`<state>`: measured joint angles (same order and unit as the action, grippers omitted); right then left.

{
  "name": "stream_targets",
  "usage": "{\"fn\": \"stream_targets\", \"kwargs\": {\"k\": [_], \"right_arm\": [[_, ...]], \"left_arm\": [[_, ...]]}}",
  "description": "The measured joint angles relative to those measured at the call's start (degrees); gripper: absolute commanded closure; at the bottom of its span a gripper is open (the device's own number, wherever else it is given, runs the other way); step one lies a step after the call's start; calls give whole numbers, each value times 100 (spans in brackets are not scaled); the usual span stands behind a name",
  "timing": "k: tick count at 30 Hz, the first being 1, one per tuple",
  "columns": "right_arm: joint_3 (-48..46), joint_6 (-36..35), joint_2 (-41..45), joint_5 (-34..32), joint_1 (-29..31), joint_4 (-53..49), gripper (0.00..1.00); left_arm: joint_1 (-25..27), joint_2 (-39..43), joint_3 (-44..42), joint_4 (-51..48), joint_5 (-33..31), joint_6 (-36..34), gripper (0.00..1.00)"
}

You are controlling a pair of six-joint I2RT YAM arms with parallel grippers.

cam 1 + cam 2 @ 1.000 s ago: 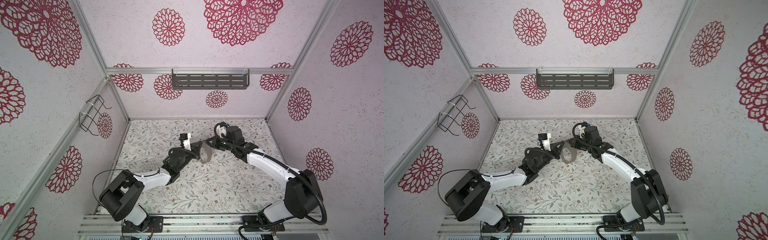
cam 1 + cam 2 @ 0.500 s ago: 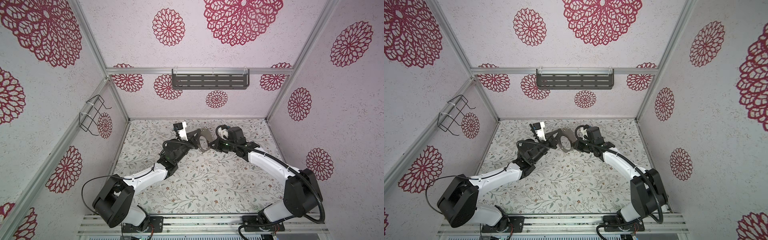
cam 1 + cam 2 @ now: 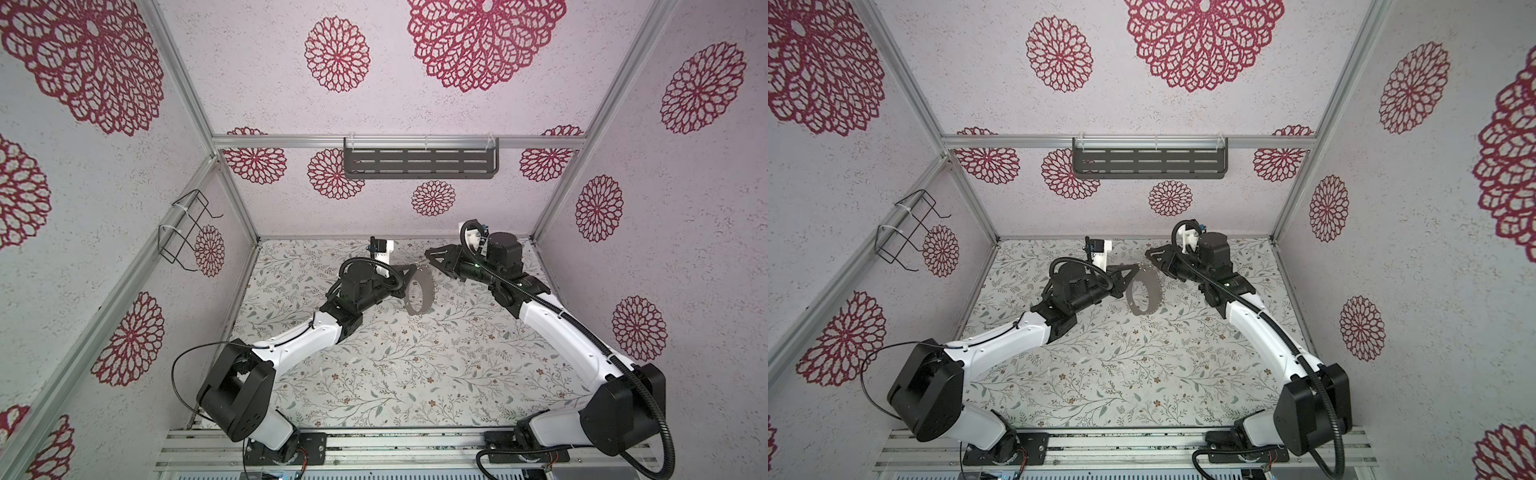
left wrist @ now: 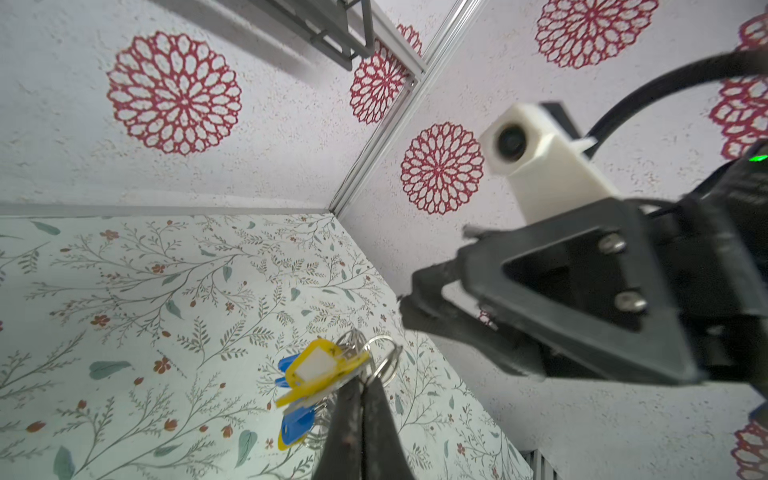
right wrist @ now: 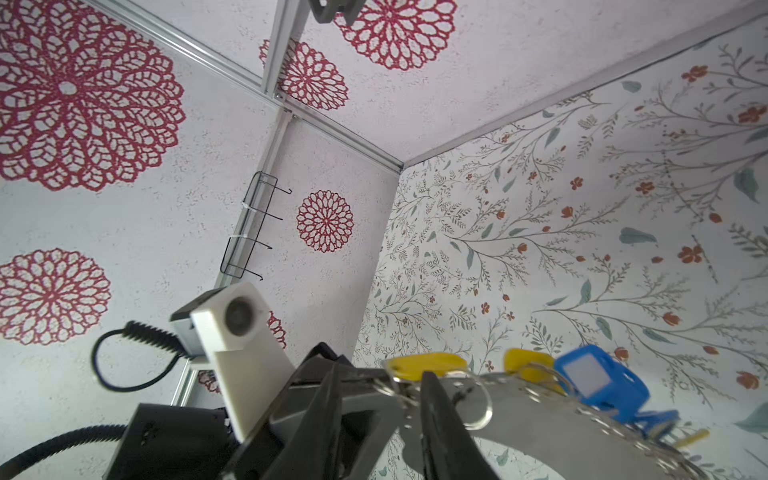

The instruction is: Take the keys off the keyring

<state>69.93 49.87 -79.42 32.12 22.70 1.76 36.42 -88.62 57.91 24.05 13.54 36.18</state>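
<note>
Keyring [image 3: 415, 310], grey, wide band: held aloft over the rear middle of the floral mat [image 3: 374, 365]. Yellow and blue keys [image 4: 318, 368] hang along its rim. Left gripper [image 4: 362, 395]: jaws clamped on the band. Right gripper [image 5: 380, 374]: jaws narrowly parted, tips just beside the rim.

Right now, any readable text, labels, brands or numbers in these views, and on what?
No readable text in any view.
yellow key tag: white label window, blank.
blue key tag: white label window, blank.
keyring: bare grey metal, no marking visible.
walls: red flower pattern only, no writing.
In both top views the tags are too small to check.
</note>
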Motion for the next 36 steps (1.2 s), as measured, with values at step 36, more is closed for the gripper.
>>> {"fn": "stream_targets", "kwargs": {"k": [36], "right_arm": [[-44,-953,-699,686,256,-1871,47]], "left_arm": [[186,238,-459,-1453,503,-8056,100]]}}
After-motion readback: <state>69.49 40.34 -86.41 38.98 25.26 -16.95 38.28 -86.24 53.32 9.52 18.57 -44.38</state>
